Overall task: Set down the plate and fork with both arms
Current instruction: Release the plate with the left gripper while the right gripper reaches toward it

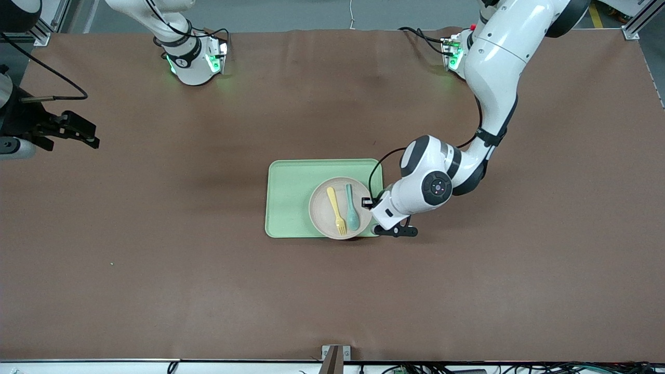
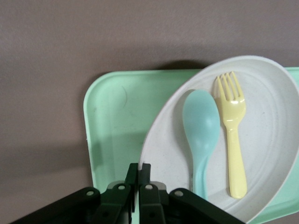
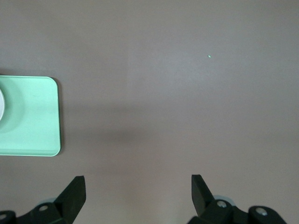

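We see a rectangular light-green tray (image 1: 291, 197) with rounded corners and a low raised lip lying near the middle of the brown table (image 1: 156, 259). Its surface looks smooth and matte, like moulded plastic. Just above the tray, toward the left arm's end, the left gripper holds the plate (image 1: 324, 215), round, shallow and off-white, faintly speckled, with a raised rim. Its edge nearest the front camera reaches just past the tray's lip.

In the plate lie two utensils side by side, both lengthwise with their working ends toward the front camera. The fork (image 1: 336, 210) is pale yellow plastic with short tines, and the spoon (image 1: 351, 208) is teal-blue plastic with a smooth oval bowl. The spoon lies on the side toward the left arm's end, the fork on the side toward the right arm's end, and they are close but apart.

The left gripper (image 2: 138, 189) is down at the plate's rim on the side toward the left arm's end. In the left wrist view its two black fingers (image 2: 131, 179) are brought together to a thin slit right at the rim, where they appear to pinch it. The spoon lies just beside this gripper, the fork one place farther along.

The right gripper (image 3: 138, 198) waits well apart, over bare table at the right arm's end, its fingers spread wide and holding nothing.
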